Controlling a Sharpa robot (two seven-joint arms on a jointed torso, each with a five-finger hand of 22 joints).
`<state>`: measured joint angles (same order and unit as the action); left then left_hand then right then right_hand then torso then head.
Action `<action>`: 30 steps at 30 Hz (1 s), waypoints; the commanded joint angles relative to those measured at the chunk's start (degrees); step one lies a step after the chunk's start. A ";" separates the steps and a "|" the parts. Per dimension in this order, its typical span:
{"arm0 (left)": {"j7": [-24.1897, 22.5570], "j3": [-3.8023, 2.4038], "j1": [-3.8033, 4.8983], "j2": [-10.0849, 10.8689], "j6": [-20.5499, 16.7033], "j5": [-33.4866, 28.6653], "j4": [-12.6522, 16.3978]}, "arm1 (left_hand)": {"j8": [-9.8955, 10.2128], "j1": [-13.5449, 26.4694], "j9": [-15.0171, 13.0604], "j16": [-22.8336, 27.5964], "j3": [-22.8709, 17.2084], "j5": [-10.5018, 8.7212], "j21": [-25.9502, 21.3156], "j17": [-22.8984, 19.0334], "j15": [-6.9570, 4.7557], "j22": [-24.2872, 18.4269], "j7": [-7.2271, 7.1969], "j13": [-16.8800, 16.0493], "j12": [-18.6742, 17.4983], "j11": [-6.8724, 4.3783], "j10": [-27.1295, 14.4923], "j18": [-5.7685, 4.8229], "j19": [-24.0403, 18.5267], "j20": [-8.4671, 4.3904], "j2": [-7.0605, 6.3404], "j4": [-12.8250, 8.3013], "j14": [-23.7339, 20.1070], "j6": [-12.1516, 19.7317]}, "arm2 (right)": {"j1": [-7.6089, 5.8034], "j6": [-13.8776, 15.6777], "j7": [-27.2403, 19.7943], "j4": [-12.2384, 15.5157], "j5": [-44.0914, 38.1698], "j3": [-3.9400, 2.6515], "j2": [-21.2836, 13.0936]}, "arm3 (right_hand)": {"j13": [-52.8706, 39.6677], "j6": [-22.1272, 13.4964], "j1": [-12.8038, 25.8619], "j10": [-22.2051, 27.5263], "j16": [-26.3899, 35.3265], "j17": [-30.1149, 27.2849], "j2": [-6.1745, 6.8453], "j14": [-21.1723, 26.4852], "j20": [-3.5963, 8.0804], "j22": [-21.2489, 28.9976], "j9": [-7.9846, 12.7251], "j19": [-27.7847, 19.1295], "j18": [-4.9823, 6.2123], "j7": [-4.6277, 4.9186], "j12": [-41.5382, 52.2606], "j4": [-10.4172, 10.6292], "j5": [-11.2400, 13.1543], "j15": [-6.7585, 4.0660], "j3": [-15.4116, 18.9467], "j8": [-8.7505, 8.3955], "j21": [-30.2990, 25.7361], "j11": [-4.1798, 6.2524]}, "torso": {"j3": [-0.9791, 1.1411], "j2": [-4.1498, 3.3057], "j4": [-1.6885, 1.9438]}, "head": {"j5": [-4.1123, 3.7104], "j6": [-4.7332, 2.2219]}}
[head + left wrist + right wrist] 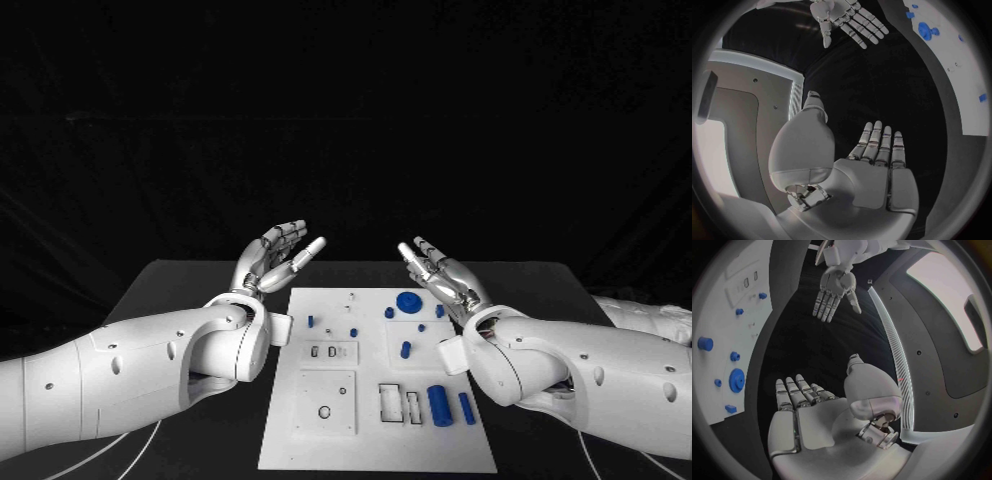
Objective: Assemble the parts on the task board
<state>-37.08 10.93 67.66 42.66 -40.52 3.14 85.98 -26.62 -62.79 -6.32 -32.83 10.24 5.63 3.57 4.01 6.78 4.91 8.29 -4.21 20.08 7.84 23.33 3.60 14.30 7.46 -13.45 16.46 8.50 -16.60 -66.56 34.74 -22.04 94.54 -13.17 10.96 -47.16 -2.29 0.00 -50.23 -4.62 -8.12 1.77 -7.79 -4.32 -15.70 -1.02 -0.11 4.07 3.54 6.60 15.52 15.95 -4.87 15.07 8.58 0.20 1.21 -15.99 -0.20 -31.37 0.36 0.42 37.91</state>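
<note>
- White board (325,440), flat on the table, blue parts (410,301) scattered across it.
- Left hand (274,252) and right hand (440,268) raised above the board's far end, fingers apart, empty.

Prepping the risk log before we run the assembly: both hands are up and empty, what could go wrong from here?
1. The small blue parts lie close together on the task board; fingers may knock neighbours during a pick.
2. The left hand and right hand face each other, palms open, above the board's far end; both descending together could collide.
3. The forearms hang over the board's edges and might sweep it.
</note>
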 commanded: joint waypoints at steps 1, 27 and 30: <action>-8.95 0.21 0.33 -0.21 3.16 2.54 -0.13 | -1.37 -2.05 0.23 -7.35 -0.47 -0.52 9.31 1.13 5.57 6.29 -5.64 -1.05 5.23 5.85 9.64 1.66 22.63 5.99 0.54 0.75 13.23 0.29 | -0.65 -7.25 4.22 0.66 -9.02 0.85 -0.27 | -0.58 0.56 -4.01 -2.00 -5.26 0.98 -1.01 -5.20 -1.00 -1.20 -0.05 4.45 1.72 10.35 4.16 0.70 -0.70 0.47 0.77 -0.04 2.19 -0.48 | 0.00 -0.01 0.02 | 0.00 0.01; 3.09 1.18 0.75 0.95 10.04 11.77 -2.49 | -5.34 -1.35 0.98 8.52 -5.53 -2.53 15.77 1.23 -0.88 5.35 2.35 0.42 -3.31 0.04 32.47 6.87 40.40 4.79 9.12 0.47 48.24 -24.26 | -6.15 -13.84 6.48 -4.66 -12.87 1.45 -0.07 | -1.18 40.69 -15.11 -31.86 -80.09 80.20 -3.76 -83.74 6.10 -66.38 -8.03 77.57 -0.05 7.55 16.30 0.08 -3.92 -9.36 6.92 14.06 75.59 5.47 | 1.09 -3.06 1.58 | 0.43 4.56; 3.74 1.20 0.74 0.66 11.04 12.09 -2.52 | -2.65 -1.69 1.41 9.25 -5.63 -2.41 15.67 1.82 -0.85 5.16 2.21 0.38 -4.25 -0.03 32.83 6.85 40.24 4.84 9.56 0.47 48.31 -26.57 | -7.80 -13.54 8.52 -5.73 -17.50 1.45 0.29 | -1.16 47.13 -19.88 -39.69 -81.64 86.64 -2.59 -85.33 5.74 -80.75 -8.22 82.18 -2.00 6.15 14.36 -1.37 -3.25 -10.40 5.99 14.51 84.75 7.44 | 1.16 -3.34 1.92 | -0.24 4.77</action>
<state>-34.90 12.17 68.32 43.58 -32.49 13.12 83.38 -31.81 -63.94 -5.25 -26.36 5.28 3.43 19.01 4.93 6.01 10.64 7.85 -3.82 18.41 8.02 54.34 9.82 53.67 12.27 -5.23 16.99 54.91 -33.23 -74.07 23.11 -16.67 89.18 -24.93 12.44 -47.01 -3.53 26.16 -62.93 -29.38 -73.36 61.40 -11.65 -79.92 -10.17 -48.03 -5.22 72.57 5.63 8.66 30.09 16.30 -7.53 5.52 15.07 8.89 59.21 -10.41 0.81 -34.22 1.88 0.64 42.52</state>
